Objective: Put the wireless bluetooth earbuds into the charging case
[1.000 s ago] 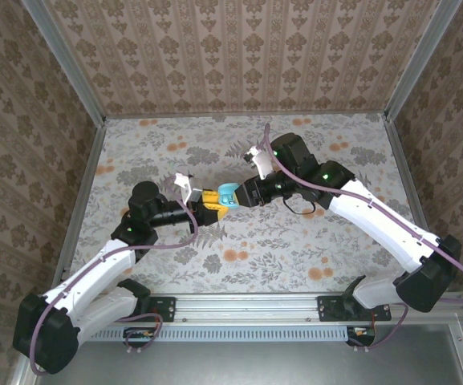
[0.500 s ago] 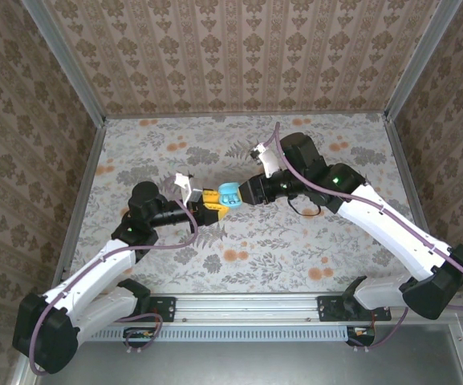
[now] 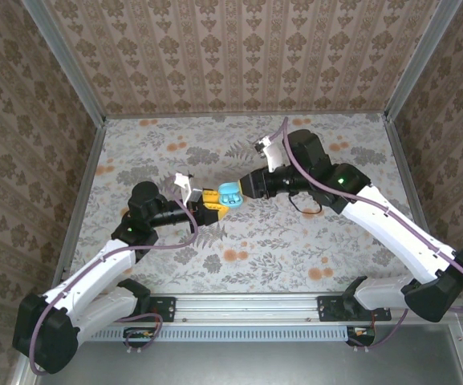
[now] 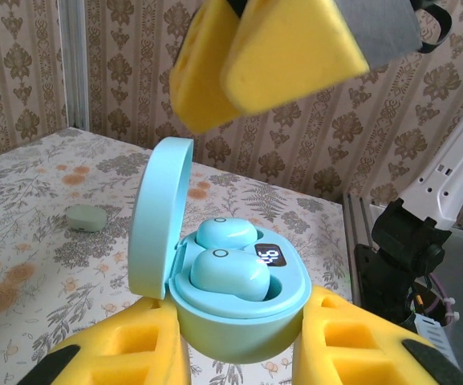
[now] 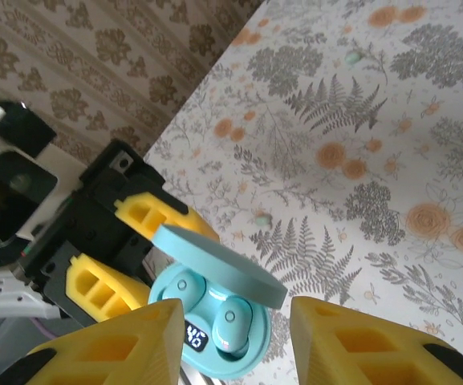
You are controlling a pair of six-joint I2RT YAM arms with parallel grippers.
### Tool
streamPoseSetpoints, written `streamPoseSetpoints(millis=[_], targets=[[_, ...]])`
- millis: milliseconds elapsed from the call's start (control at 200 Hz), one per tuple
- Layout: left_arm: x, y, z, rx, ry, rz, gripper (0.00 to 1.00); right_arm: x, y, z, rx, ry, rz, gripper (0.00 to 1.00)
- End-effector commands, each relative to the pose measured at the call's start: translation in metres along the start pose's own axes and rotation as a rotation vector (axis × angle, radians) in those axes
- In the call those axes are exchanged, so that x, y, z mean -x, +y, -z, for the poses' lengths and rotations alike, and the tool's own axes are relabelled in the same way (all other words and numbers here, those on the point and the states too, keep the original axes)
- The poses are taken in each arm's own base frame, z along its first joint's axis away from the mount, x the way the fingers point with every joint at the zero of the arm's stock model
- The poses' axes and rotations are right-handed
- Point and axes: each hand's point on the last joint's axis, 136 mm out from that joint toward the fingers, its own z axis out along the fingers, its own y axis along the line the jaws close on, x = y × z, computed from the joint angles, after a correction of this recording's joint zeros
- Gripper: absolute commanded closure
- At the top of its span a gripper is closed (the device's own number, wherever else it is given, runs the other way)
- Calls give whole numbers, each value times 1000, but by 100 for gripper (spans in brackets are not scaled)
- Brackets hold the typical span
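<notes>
The left pincer (image 3: pixel 213 202) is clamped on the charging case (image 3: pixel 229 194), its yellow foam fingers (image 4: pixel 127 349) pressing the lower shell from both sides. It holds the case off the desk (image 3: pixel 295 241), over the middle of the flowered surface. In the left wrist view the pincer (image 4: pixel 239 349) carries the case (image 4: pixel 239 321) with its bowl facing up. The lid (image 4: pixel 157 216) is swung open and stands nearly upright on the hinge side.

Both earbuds (image 4: pixel 227 273) sit in their wells inside the paler bowl, one behind the other. Next to them is a small dark display (image 4: pixel 270 257) with lit white digits.

The right pincer (image 3: pixel 247 187) reaches in from the right and hangs just above the open case. Its own camera shows its jaws (image 5: pixel 235 341) parted, a yellow finger (image 5: pixel 111 345) on either side and nothing between them. The case (image 5: pixel 215 277) lies beyond that gap, with the earbuds (image 5: pixel 233 317) visible under the raised lid. From the left wrist view, the right pincer's foam tips (image 4: pixel 263 56) are above the lid's top edge and clear of it. In the top view the two pincers meet almost tip to tip.
</notes>
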Motion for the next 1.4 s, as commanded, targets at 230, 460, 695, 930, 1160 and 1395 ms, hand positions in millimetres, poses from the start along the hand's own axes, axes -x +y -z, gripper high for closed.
streamPoseSetpoints(millis=[230,460,695,930,1160,1395], targets=[[25,-10,-2,-39,-47,-67,88,30,18,-13,101,-29,-48,61],[25,-5,-4,-19,-53,-61,88,5,18,-15,128,65,-90,62],[24,0,-8,-17,-56,-49,88,-11,21,-1,147,82,-113,63],[25,1,-9,-15,-61,-49,88,-9,14,7,120,57,-150,62],[28,1,-6,6,-74,-55,88,-2,-12,3,71,-15,-305,56],[32,5,-3,41,-102,-67,87,-7,-7,-19,188,5,-453,52]])
